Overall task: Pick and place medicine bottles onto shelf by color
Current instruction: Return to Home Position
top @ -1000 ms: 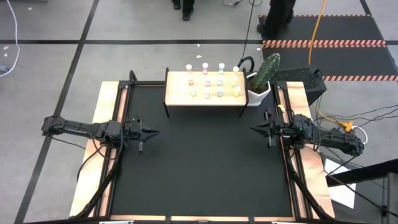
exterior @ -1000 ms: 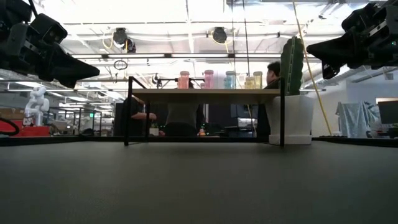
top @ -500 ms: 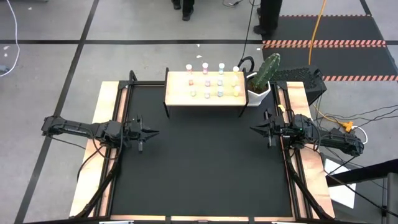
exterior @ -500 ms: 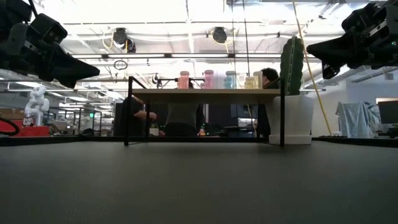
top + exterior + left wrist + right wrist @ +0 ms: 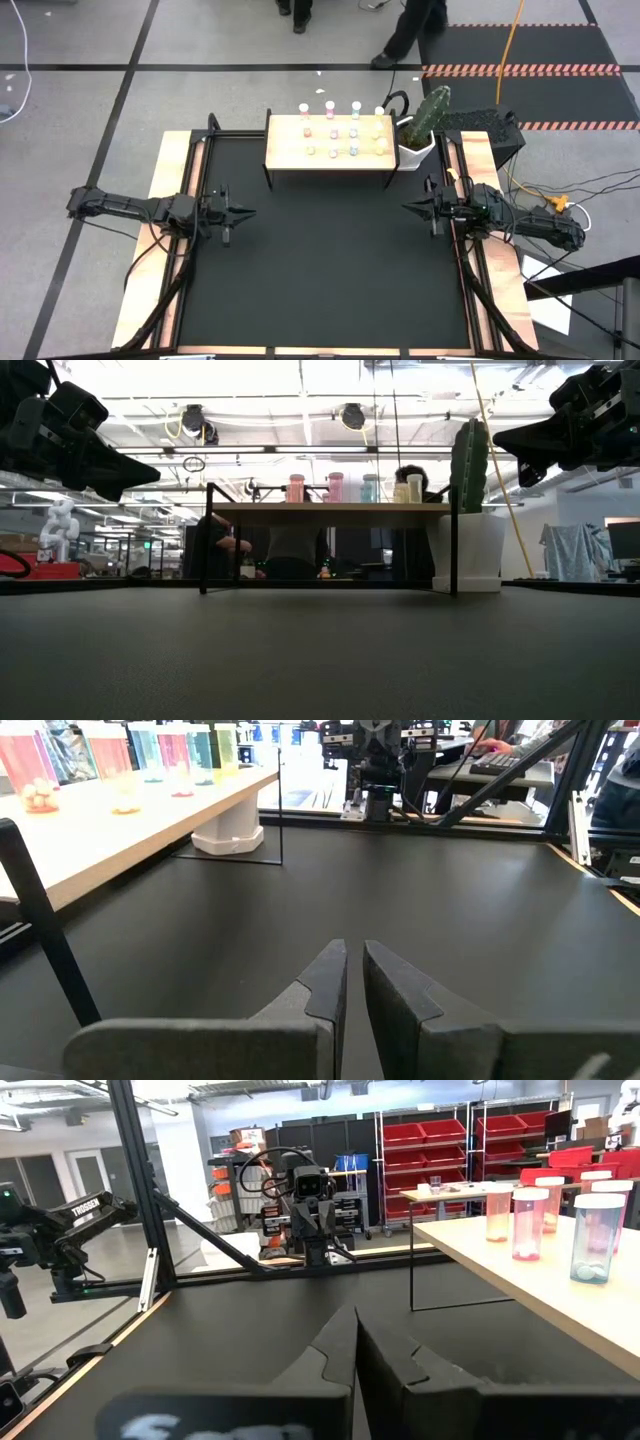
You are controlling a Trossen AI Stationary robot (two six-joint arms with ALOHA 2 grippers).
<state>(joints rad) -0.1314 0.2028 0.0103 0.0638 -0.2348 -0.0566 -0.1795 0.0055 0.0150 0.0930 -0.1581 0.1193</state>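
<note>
Tiny white-capped, tinted plastic medicine bottles stand in rows on the low light-wood shelf, at twelve o'clock on the black desk. They are probably light, rigid, slick and tippy, so pinching mid-body suits them. The left gripper waits at nine and the right gripper at three, both with fingers pressed together.

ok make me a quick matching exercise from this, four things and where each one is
Things:
1. left gripper
2. right gripper
3. medicine bottles
4. cactus pot

Places:
a. just off the right end of the shelf
b. left side of the table, shut and empty
c. in rows on top of the shelf
d. right side of the table, shut and empty

Pairs: 1-b, 2-d, 3-c, 4-a
</note>
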